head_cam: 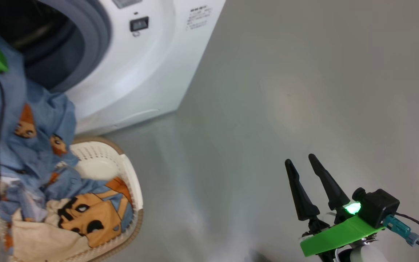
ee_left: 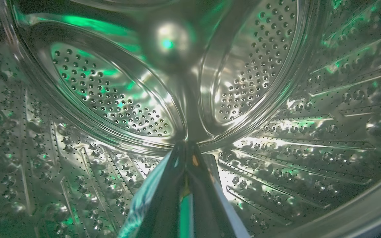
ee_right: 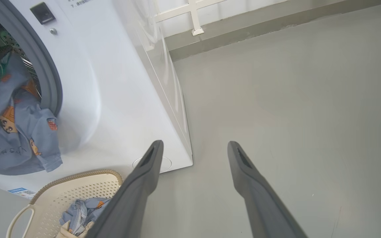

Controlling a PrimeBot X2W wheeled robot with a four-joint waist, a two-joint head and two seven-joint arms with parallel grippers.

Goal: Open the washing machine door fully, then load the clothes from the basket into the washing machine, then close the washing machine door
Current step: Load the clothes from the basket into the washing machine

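- Here, the big white boxy front-loading washing machine stands with its round mouth uncovered, ringed by a grey-blue rubber seal.
- The left end effector is deep inside the washing machine, facing the back of the perforated steel drum. Its two dark fingers are pressed together, clamped on a fold of light blue cloth that shows along both sides of them.
- The clothes are soft light blue fabric with an orange cartoon print. One piece spills out of the washing machine's mouth, over the seal's lower lip and down the white front.
- Just below that mouth, close to the washing machine's front, the small cream perforated plastic basket with a brown woven-look rim sits on the grey floor. More blue, cream and orange cloth with black markings lies in it.
- The right end effector hovers over bare floor, well to the right of the washing machine in the head view. Its long dark fingers are spread apart with nothing between them.
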